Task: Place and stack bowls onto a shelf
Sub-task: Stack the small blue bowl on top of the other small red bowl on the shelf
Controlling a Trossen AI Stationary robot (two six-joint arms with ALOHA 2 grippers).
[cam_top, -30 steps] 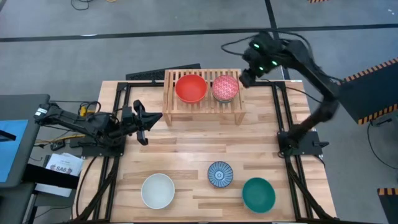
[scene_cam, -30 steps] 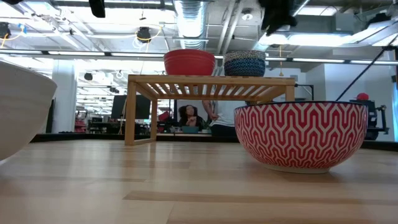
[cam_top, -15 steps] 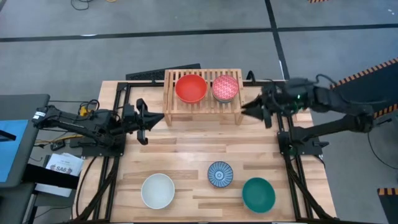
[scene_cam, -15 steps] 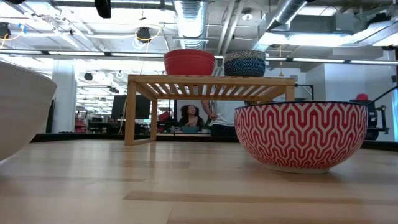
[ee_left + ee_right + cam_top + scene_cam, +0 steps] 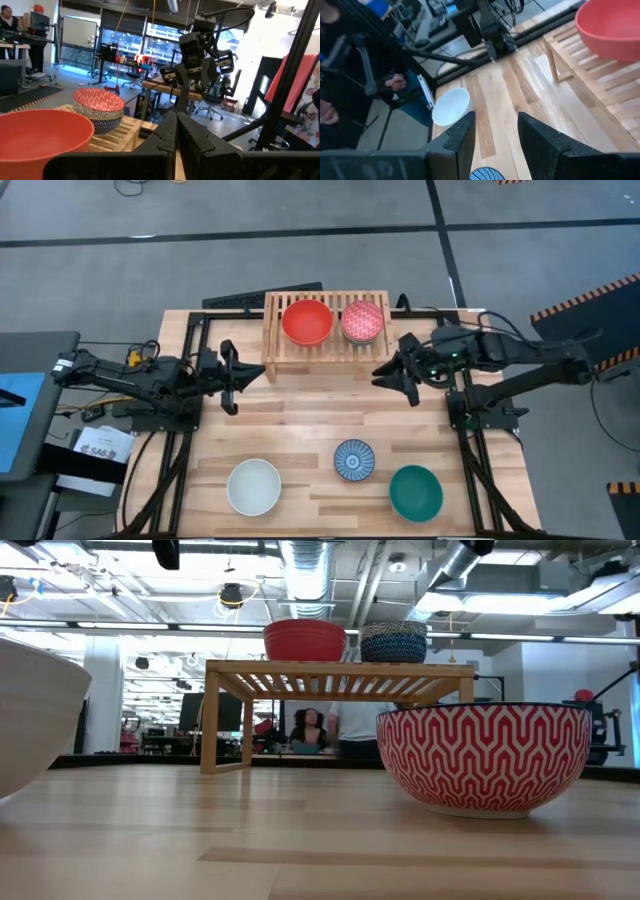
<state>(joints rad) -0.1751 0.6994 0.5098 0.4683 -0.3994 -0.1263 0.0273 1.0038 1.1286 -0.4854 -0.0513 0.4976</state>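
Observation:
The light-wood shelf (image 5: 325, 352) stands at the table's far middle. A plain red bowl (image 5: 307, 321) rests on its left half and a pink-red patterned bowl (image 5: 362, 321) on its right half, over a dark blue patterned outside (image 5: 98, 121). The white bowl (image 5: 253, 486), the blue-and-white striped bowl (image 5: 353, 460) and the teal bowl (image 5: 415, 492) sit on the table near its near edge. No yellow patterned bowl shows. My right gripper (image 5: 392, 380) is open and empty beside the shelf's right leg, pointing toward the table's left. My left gripper (image 5: 258, 368) waits shut, left of the shelf.
Black frame rails run along the table's left and right sides (image 5: 470, 450). Bare planks lie between the shelf and the three near bowls (image 5: 320, 415). In the low view a bowl with a pink-red zigzag outside (image 5: 485, 755) stands close to the camera. A person's arm shows beyond the table (image 5: 330, 112).
My right arm has moved level from above the shelf's far right corner. It swung out past the shelf's right end, then moved toward the near-left, and its gripper is now raised beside the shelf's right leg. The bowls and the shelf have not moved.

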